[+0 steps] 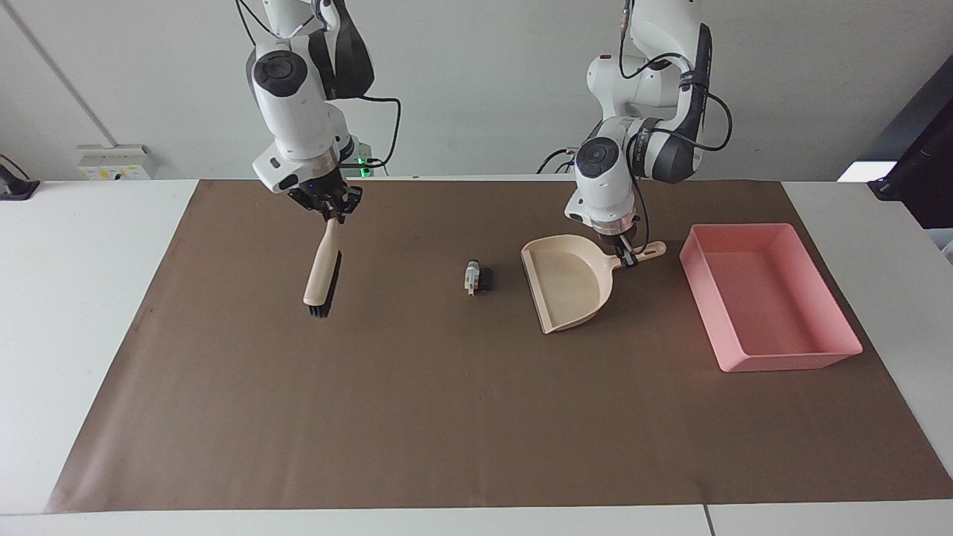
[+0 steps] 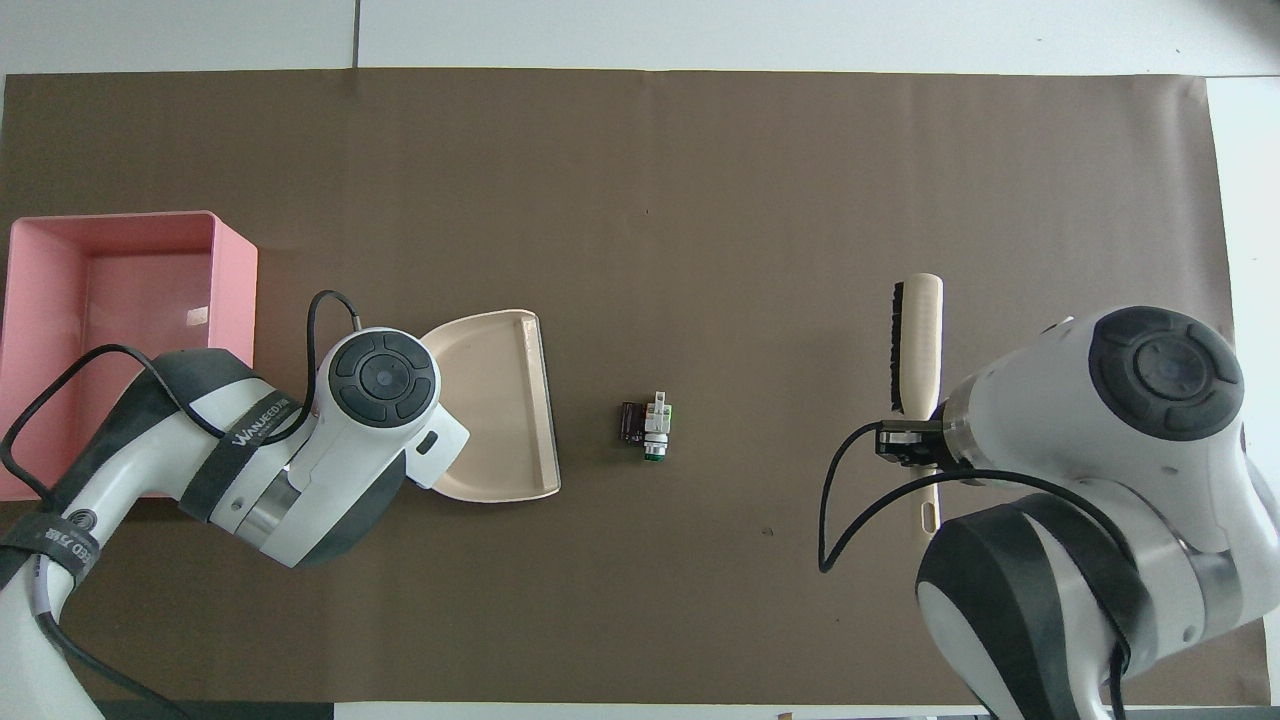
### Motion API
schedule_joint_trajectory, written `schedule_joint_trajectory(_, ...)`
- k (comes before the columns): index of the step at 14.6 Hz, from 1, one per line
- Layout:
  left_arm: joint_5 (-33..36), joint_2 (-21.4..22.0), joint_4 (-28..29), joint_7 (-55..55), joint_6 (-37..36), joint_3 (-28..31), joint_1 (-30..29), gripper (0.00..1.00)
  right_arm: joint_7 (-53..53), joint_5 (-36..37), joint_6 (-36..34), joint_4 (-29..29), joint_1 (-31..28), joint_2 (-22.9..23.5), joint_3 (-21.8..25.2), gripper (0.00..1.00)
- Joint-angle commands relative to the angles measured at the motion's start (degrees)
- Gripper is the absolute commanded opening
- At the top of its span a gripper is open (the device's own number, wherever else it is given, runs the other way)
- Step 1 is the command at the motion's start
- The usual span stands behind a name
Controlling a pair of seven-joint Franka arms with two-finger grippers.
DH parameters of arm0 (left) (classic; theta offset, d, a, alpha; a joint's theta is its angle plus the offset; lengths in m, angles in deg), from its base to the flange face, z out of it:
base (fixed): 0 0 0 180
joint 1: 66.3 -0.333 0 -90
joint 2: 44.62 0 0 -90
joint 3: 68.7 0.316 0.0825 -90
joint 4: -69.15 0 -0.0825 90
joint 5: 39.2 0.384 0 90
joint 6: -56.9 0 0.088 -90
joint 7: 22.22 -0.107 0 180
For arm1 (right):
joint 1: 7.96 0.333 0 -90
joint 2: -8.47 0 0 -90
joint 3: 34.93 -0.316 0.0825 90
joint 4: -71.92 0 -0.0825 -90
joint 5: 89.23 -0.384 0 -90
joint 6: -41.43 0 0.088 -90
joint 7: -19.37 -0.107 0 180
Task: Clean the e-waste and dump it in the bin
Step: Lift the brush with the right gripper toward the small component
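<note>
The e-waste lies mid-mat: a white-grey piece with a green patch [image 1: 470, 277] [image 2: 657, 418] touching a black block [image 1: 485, 279] [image 2: 630, 422]. My left gripper [image 1: 624, 253] is shut on the handle of the beige dustpan [image 1: 569, 286] [image 2: 500, 410], whose open mouth faces the e-waste a short gap away. In the overhead view the left wrist hides that gripper. My right gripper [image 1: 329, 210] [image 2: 910, 445] is shut on the handle of a beige brush [image 1: 322, 275] [image 2: 918, 340], which hangs bristles-down above the mat, toward the right arm's end from the e-waste. The pink bin [image 1: 767, 294] [image 2: 235, 290] is empty.
The brown mat [image 1: 447, 417] covers most of the white table. The bin stands beside the dustpan at the left arm's end. Bare mat lies between the brush and the e-waste and on the part farther from the robots.
</note>
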State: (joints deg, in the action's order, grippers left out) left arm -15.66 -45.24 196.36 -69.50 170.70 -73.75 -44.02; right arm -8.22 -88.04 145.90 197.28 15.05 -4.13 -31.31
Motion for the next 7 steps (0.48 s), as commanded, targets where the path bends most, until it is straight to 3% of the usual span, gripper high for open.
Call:
schedule_joint_trajectory(1,1.9,-2.0,-5.0,-4.6,-4.8,0.6,1.2,0.0,-10.2,-0.4,4.4,4.0,8.3,0.0,0.3,0.0)
schedule_joint_trajectory(4,3.3,-3.9,-8.5,-8.8,-8.1,0.6,3.1,0.0,-17.4,-0.5,10.4,5.2,16.4,4.1,0.2,0.0)
schedule_joint_trajectory(7,4.6,-8.0,-11.2,-8.3,-8.1,0.6,6.1,0.0,-17.7,-0.7,14.3,5.3,19.5,7.3,0.2,0.0)
